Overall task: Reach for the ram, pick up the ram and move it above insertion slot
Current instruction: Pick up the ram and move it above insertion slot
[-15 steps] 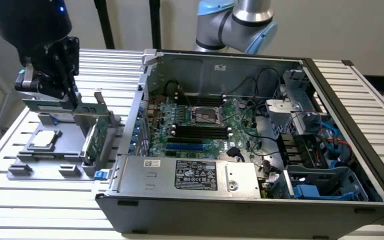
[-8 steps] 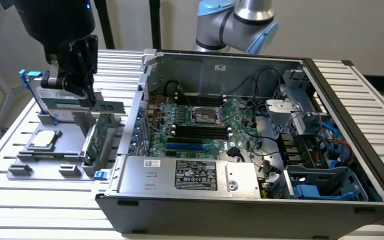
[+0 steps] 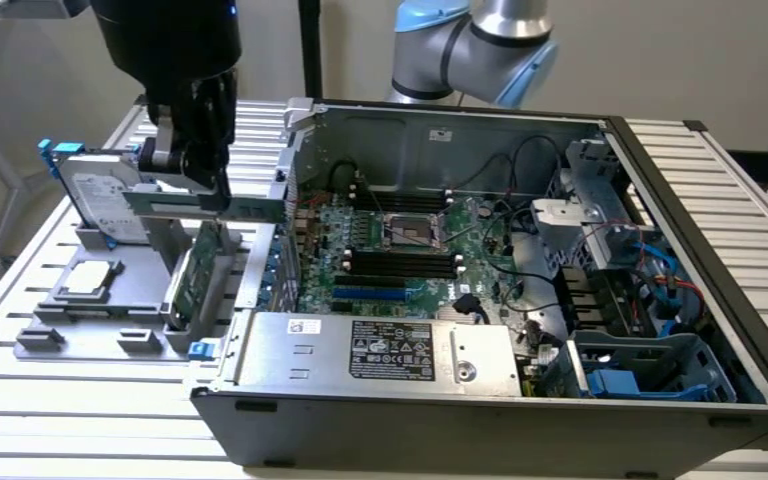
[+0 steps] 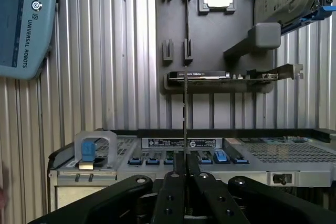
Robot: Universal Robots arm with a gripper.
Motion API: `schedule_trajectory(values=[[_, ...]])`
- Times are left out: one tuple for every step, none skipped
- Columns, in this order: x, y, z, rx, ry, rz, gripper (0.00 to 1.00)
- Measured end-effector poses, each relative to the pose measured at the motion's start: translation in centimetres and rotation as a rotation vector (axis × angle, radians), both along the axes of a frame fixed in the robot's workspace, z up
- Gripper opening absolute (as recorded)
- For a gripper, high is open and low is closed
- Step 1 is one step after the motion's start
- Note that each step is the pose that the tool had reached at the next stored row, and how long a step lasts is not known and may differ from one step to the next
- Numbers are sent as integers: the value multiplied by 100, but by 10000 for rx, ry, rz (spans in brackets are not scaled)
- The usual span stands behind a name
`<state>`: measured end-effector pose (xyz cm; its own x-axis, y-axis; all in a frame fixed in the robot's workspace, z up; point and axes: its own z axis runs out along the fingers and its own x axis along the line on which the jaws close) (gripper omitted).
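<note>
The gripper (image 3: 195,160), upper left of the exterior frame, is closed on the ram (image 3: 211,207), whose long axis runs roughly level. The insertion slot (image 3: 398,262) lies toward frame centre, right of and below the gripper.

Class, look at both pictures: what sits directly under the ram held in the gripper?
The ram, pinched edge-on by the gripper, hangs over the grey fixture and its graphics card. Its middle is held between the fingers.
</note>
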<state>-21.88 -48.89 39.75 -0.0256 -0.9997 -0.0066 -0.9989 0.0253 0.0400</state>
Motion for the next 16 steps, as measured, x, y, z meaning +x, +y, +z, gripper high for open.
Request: schedule_trajectory(values=[[37,6,0,2,0,1,13],[73,13,0,4,0,1,13],[110,20,0,4,0,1,13],[148,28,0,4,0,1,13],[183,36,0,4,0,1,13],[218,45,0,4,1,0,13],[252,55,0,5,-1,1,13],[286,69,0,4,0,1,13],[316,84,0,5,0,1,13],[344,100,0,4,0,1,13],[370,119,0,4,0,1,13],[394,139,0,5,0,1,13],[418,160,1,4,1,1,13],[442,181,1,4,1,0,13],[466,202,0,4,1,1,13],[492,225,0,4,0,1,13]])
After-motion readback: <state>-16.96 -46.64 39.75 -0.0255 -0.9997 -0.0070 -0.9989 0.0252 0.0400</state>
